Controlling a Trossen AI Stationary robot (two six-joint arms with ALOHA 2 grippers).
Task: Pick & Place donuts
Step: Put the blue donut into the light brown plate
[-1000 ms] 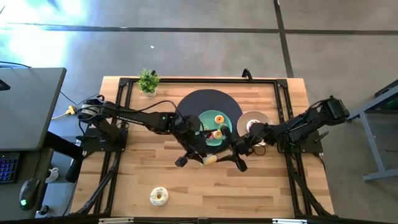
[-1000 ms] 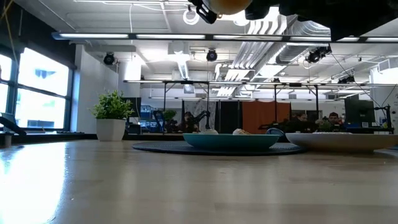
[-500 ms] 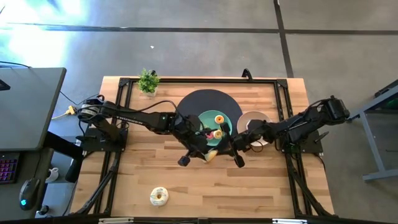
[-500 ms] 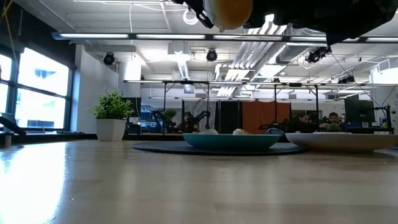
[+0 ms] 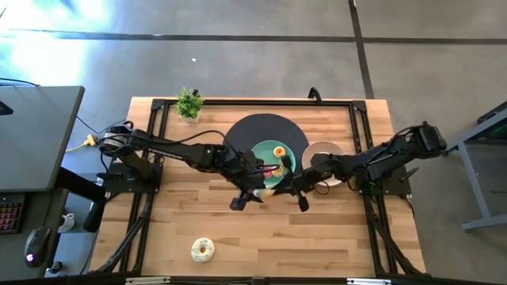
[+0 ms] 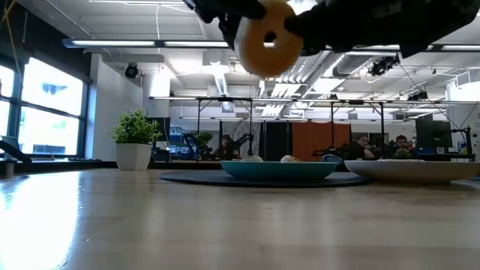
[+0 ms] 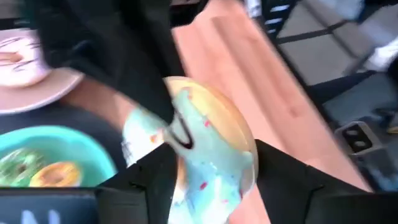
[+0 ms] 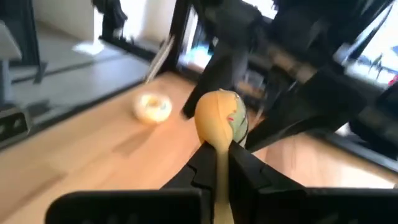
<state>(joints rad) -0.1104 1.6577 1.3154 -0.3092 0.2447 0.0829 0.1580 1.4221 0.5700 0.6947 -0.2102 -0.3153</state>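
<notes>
A small ring donut with pale green icing and sprinkles (image 5: pixel 265 192) hangs in the air between my two grippers, just near of the teal plate (image 5: pixel 256 150). In the low view the donut (image 6: pixel 266 41) shows its flat face and hole, high above the table. My left gripper (image 5: pixel 257 195) comes from the table's left and my right gripper (image 5: pixel 288 189) from the right; only the right is shut on it. At least three donuts lie on the plate, one in the tan bowl (image 5: pixel 333 148). A cream donut (image 5: pixel 203 250) lies flat on the table near the near edge. My left gripper is open, the donut's outer rim (image 7: pixel 249 163) between its two fingers, one at each side of the ring, coming slanted down from the table's left. The donut is lifted clear and stands on edge, its iced face (image 7: pixel 211 155) toward the wrist camera. My right gripper pinches the ring between its two fingers, one on each flat face, so the donut (image 8: pixel 219 118) shows edge-on at the fingertips. One finger (image 7: pixel 166 87) lies over the iced face, reaching to the hole. The fingers come level from the table's right.
The plate sits on a dark round mat (image 5: pixel 253 128) at the table's far middle, the bowl right of it. A small potted plant (image 5: pixel 188 103) stands at the far left. Bare wood lies between the grippers and the cream donut.
Both grippers have gone a little toward the far edge, toward the plate, and closer together, with the donut between them. The donut has come down and turned about: the low view showed only its lower edge, now its flat face with the hole.
</notes>
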